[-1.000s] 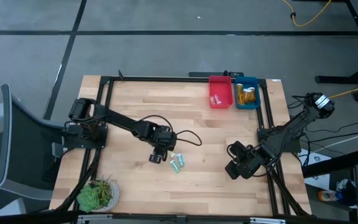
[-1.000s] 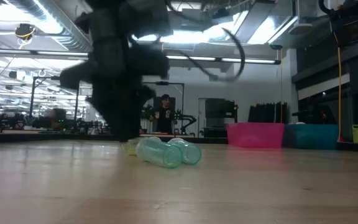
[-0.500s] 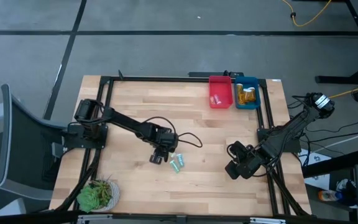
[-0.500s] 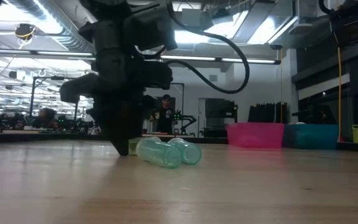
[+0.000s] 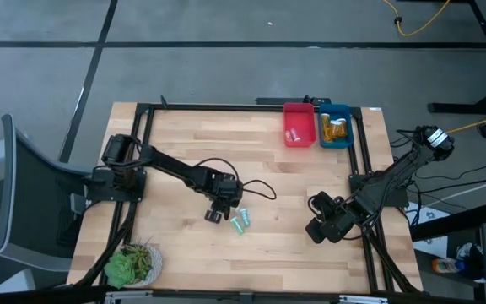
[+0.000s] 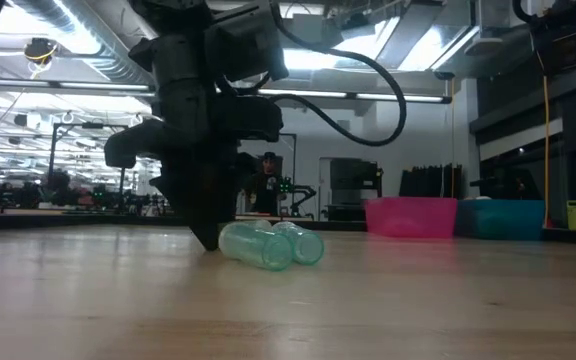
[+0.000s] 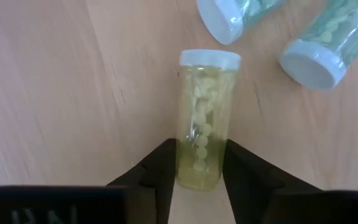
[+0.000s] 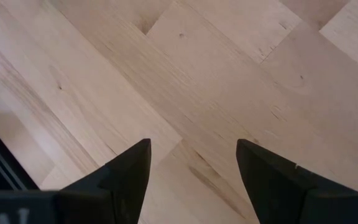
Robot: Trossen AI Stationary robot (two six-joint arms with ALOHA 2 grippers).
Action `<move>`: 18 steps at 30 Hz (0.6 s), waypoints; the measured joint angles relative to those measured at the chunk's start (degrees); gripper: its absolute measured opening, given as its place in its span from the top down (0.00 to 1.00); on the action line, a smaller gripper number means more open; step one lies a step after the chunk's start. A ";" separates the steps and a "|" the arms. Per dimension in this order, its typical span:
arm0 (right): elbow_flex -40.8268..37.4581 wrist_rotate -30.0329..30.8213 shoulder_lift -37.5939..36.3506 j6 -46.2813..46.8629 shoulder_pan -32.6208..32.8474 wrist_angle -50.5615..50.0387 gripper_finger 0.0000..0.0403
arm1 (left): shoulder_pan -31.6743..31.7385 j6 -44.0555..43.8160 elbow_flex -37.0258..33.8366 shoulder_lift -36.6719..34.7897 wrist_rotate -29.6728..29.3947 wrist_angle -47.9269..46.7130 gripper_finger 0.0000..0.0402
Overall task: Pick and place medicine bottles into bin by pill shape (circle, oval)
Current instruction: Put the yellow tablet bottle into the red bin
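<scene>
In the high view, the butcher-block table [image 5: 184, 143] carries a pink bin [image 5: 299, 125] and a blue bin [image 5: 337, 127] at upper right and a plant [image 5: 132, 264] at lower left. The right gripper [image 5: 321, 226] waits lower right, fingers wide.

In the low view, two teal bottles [image 6: 268, 244] lie centre.

In the left wrist view, the left gripper [image 7: 197, 180] clasps a yellow bottle [image 7: 202, 121] lying on the wood.

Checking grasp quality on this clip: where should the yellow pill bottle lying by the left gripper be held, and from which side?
Grip the yellow bottle across its round body, near the base end, coming from above with a finger on each long side. It lies flat on the table, cap towards the two green bottles, so the base end looks freest. The left gripper already straddles it there.
</scene>
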 joint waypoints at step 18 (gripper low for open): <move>0.00 0.00 0.01 0.00 -0.01 0.03 0.41 | 20.16 15.61 18.33 0.03 4.30 24.76 0.76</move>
